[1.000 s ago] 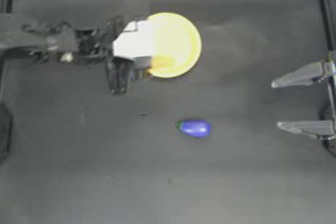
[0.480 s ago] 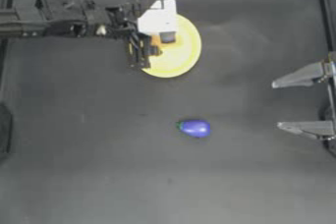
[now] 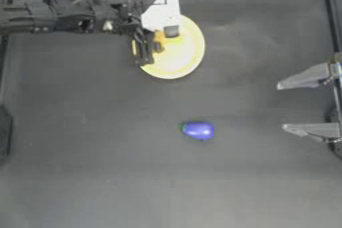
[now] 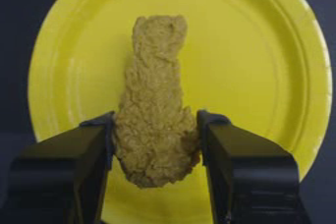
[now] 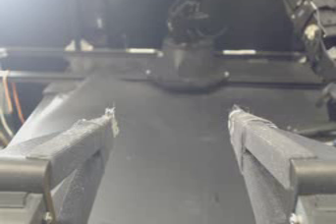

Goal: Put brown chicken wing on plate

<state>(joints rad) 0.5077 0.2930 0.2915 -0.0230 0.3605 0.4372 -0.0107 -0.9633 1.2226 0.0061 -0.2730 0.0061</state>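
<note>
The brown chicken wing (image 4: 157, 115) is clamped by the left gripper (image 4: 156, 134) over the plate (image 4: 263, 61). The right gripper (image 3: 308, 103) is parked at the table's right edge, jaws spread wide.

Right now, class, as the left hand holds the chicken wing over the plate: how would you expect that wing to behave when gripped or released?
The chicken wing looks rough and crumbly-textured, so it probably won't slip from the left hand. It keeps its shape while clamped between the jaws, so likely stiff. Being lumpy and oblong, it should settle on the plate rather than roll.
</note>
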